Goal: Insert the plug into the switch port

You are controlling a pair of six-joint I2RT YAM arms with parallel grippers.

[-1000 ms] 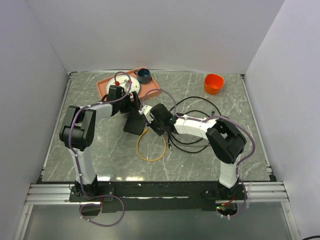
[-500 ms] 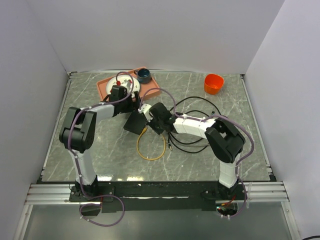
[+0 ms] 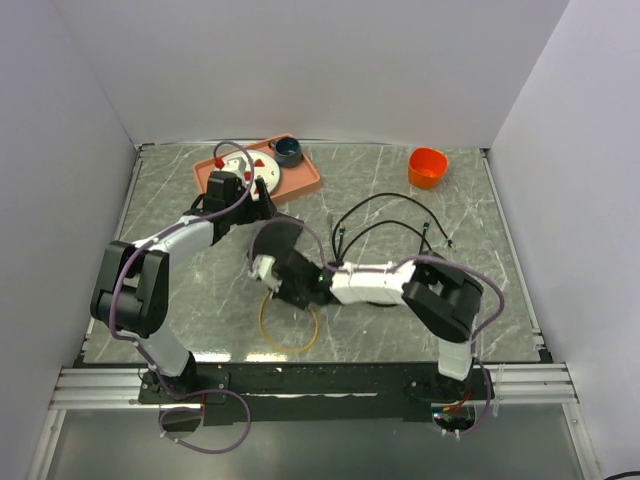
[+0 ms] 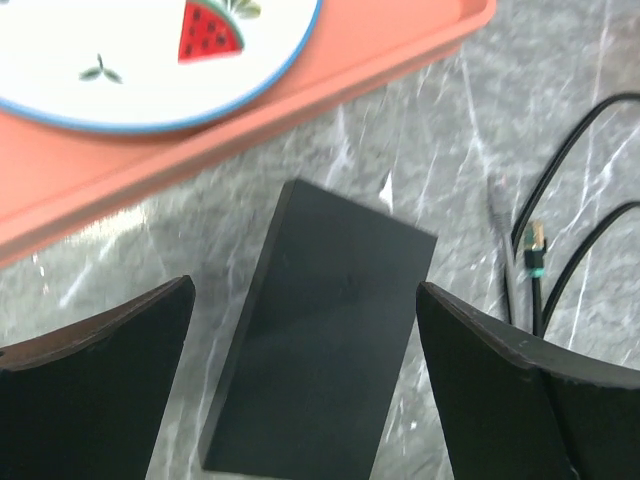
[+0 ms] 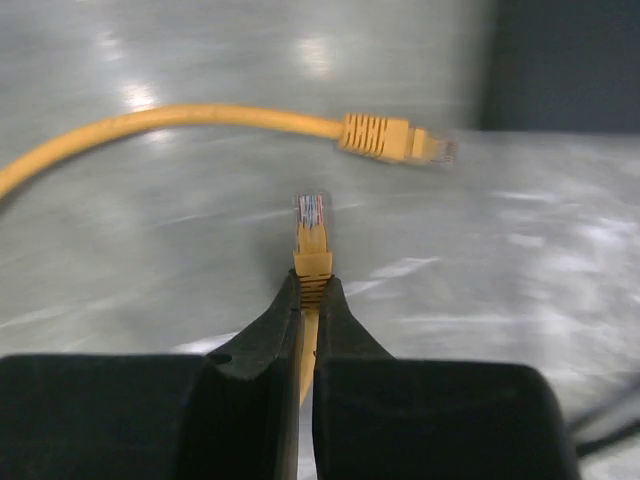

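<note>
Plug (image 5: 311, 238) pinched at its boot in right gripper (image 5: 307, 292), jaws closed tight on it, contacts forward and clear of the fingertips. Held that way, likely, so the nose can enter a port without the fingers fouling the housing. Low over table (image 3: 520, 260), near front centre, aimed roughly toward switch (image 4: 320, 340) but short of it; only a dark corner of the box in the right wrist view, top right. Ports not visible in any view, so cannot tell which side carries them. Second yellow plug (image 5: 395, 138) lying loose just ahead, its cable (image 5: 150, 125) trailing off left and looping on the marble under the arm.

Left gripper (image 4: 305, 300) spread wide above switch, one finger (image 4: 100, 380) along each long side, gaps showing on both, nothing gripped. Placed, by the look of it, to close on the box and brace it against the push of insertion. Switch flat on table, skewed, just beside tray (image 4: 420, 50) carrying plate (image 4: 100, 70); black-cable plug (image 4: 533, 250) lying near its right edge.

Insertion not yet begun. Next, probably: clamp the switch, find the port side, line the plug up square, push straight in. Risks: box sliding if unbraced; loose plug sitting in the path.
</note>
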